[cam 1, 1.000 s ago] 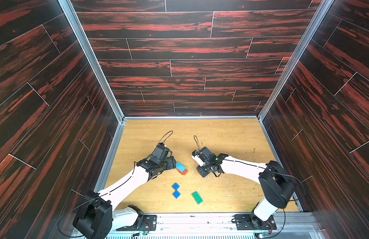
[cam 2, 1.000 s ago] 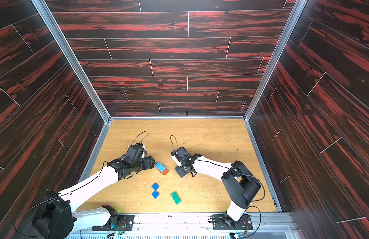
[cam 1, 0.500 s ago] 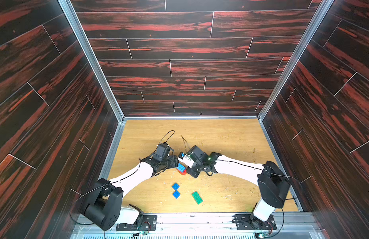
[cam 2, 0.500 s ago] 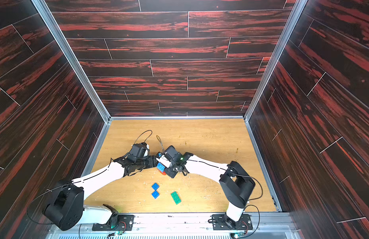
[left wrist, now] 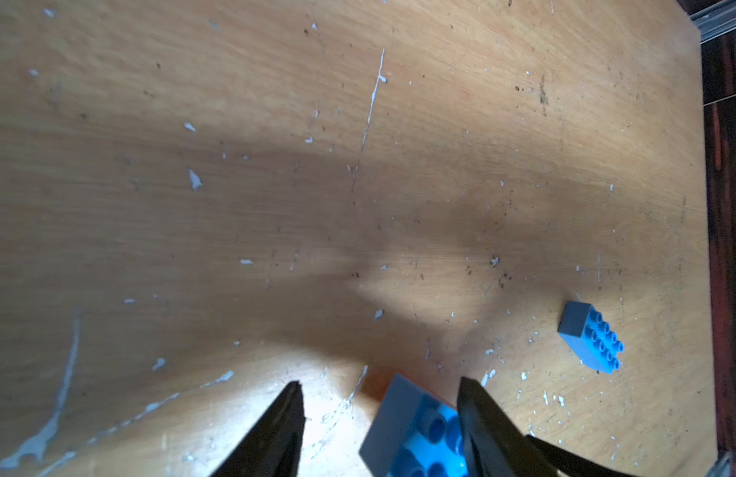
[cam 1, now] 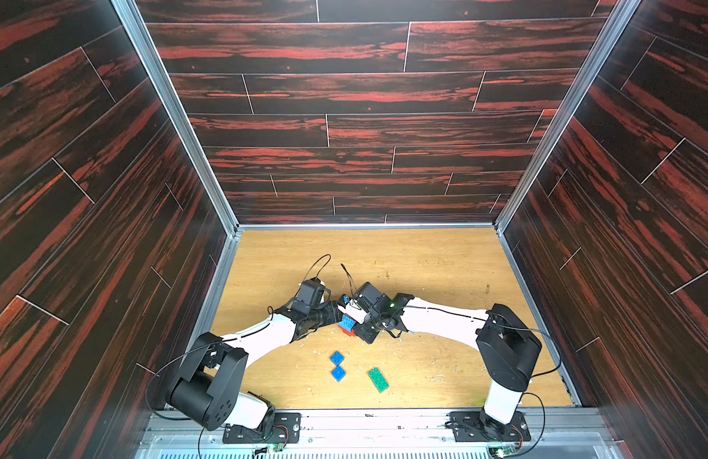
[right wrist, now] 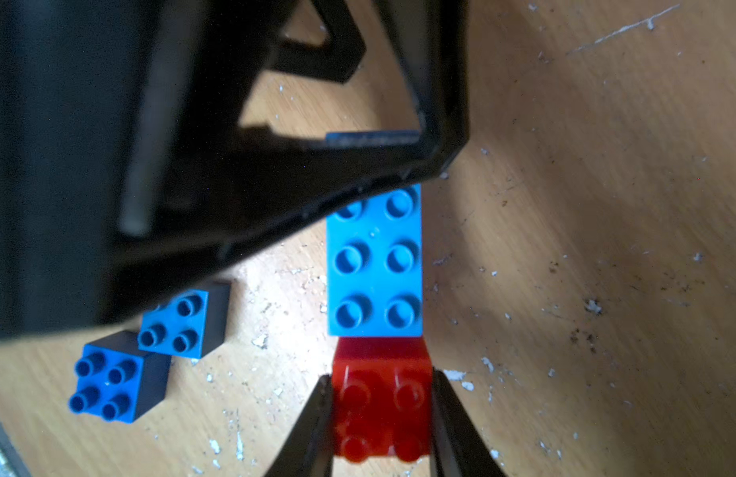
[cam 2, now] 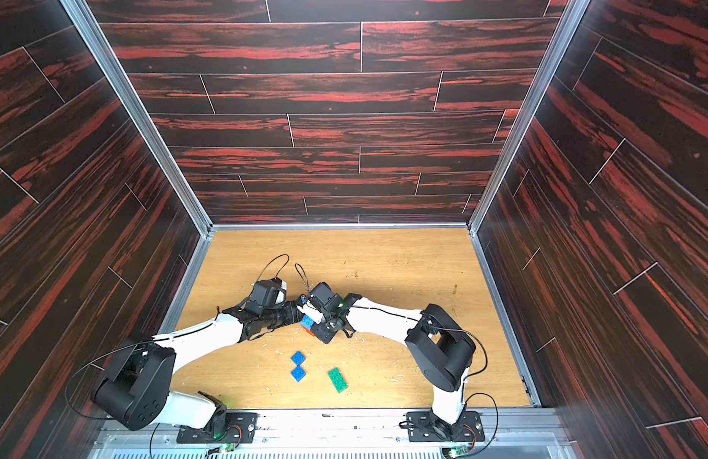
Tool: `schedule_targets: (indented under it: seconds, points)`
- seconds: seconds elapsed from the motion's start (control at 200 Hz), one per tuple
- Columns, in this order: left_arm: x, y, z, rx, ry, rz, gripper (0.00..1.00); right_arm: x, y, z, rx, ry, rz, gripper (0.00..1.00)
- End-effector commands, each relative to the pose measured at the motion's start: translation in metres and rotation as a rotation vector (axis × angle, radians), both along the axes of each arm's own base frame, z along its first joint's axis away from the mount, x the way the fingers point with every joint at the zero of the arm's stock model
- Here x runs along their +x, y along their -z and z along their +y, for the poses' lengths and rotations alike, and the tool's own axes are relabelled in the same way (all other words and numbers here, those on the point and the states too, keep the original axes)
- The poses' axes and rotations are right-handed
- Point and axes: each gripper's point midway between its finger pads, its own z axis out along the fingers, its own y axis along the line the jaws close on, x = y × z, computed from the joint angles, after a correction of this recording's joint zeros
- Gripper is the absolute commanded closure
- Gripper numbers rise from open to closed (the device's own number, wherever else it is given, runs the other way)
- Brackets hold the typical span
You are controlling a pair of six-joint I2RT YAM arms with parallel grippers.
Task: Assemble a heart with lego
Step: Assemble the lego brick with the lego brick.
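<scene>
Two slim arms, left arm (cam 1: 261,336) and right arm (cam 1: 443,318) with glossy white link shells, bulky matte black joint housings (cam 1: 507,349), black screwed base plates (cam 1: 288,429), thin black cable loops (cam 1: 322,260), boxy black wrist cameras (cam 1: 310,292), small green light (cam 1: 392,305), left gripper (left wrist: 378,382) with black tapered fingers (left wrist: 275,429).

No readable text or numbers, lego (right wrist: 374,264) studs bear nothing legible

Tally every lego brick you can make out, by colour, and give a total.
Dark blue bricks: 2, loose
Green brick: 1, loose
Light blue bricks: 2, one joined above the red-orange, one loose
Red-orange brick: 1 clearly seen; more may be hidden beneath the light blue
Total: 6 in view
</scene>
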Motion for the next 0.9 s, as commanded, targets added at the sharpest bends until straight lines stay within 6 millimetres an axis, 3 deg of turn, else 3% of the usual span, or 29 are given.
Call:
schedule_targets:
  seconds: [0.0,0.541,0.737,0.897]
  points:
    - [0.003,-0.002,-0.002,-0.041,-0.018,-0.014,0.39,0.0,-0.005,0.01,0.031,0.007,0.011,0.94]
    - [-0.019,0.016,-0.012,-0.129,0.044,0.018,0.51,-0.001,0.017,0.006,-0.055,0.011,0.058,0.95]
    - [-0.023,0.019,-0.02,-0.18,0.081,0.019,0.55,-0.001,0.026,0.005,-0.073,0.044,0.082,0.91]
    - [-0.027,0.022,-0.015,-0.146,0.084,0.024,0.56,0.003,0.028,0.004,-0.073,0.07,0.069,0.88]
